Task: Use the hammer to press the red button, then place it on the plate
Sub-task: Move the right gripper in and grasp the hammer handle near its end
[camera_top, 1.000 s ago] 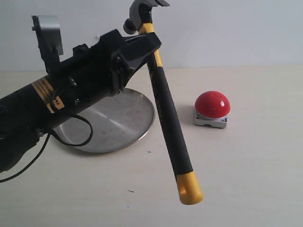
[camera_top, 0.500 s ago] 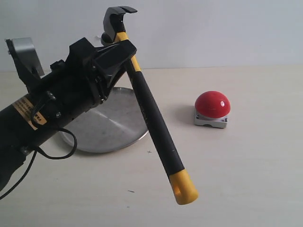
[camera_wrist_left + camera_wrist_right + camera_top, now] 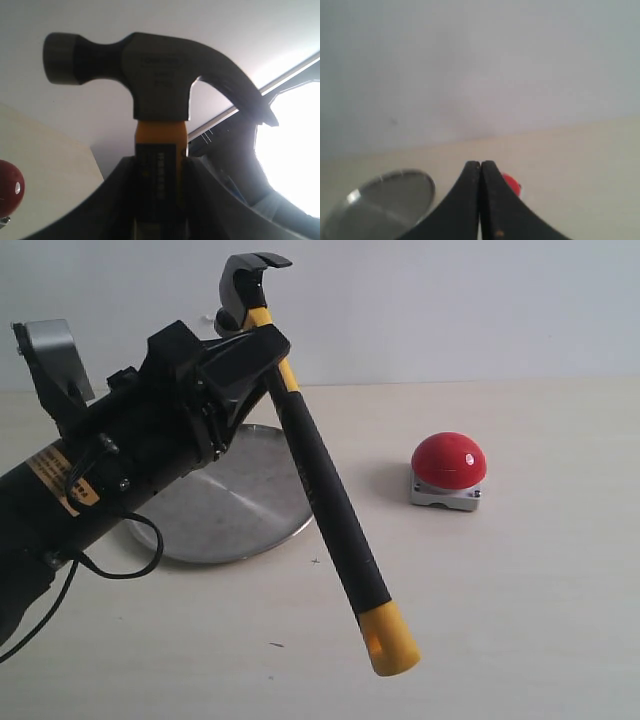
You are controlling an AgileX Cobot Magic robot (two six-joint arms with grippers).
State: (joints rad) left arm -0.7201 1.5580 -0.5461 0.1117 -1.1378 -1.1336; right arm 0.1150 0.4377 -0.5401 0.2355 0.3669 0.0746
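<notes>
Red button (image 3: 449, 458) glossy; plate (image 3: 258, 502) scratched metal; hammer (image 3: 327, 510) handle matt.

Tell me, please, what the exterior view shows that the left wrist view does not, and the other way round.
Only the exterior view shows the plate and the full length of the hammer, its black handle slanting down to the yellow looped end. Only the left wrist view shows the hammer's dark head up close, with faint stamped lettering too small to read. Both show the left pincer shut on the handle just under the head, and the red button standing apart from the hammer.
</notes>
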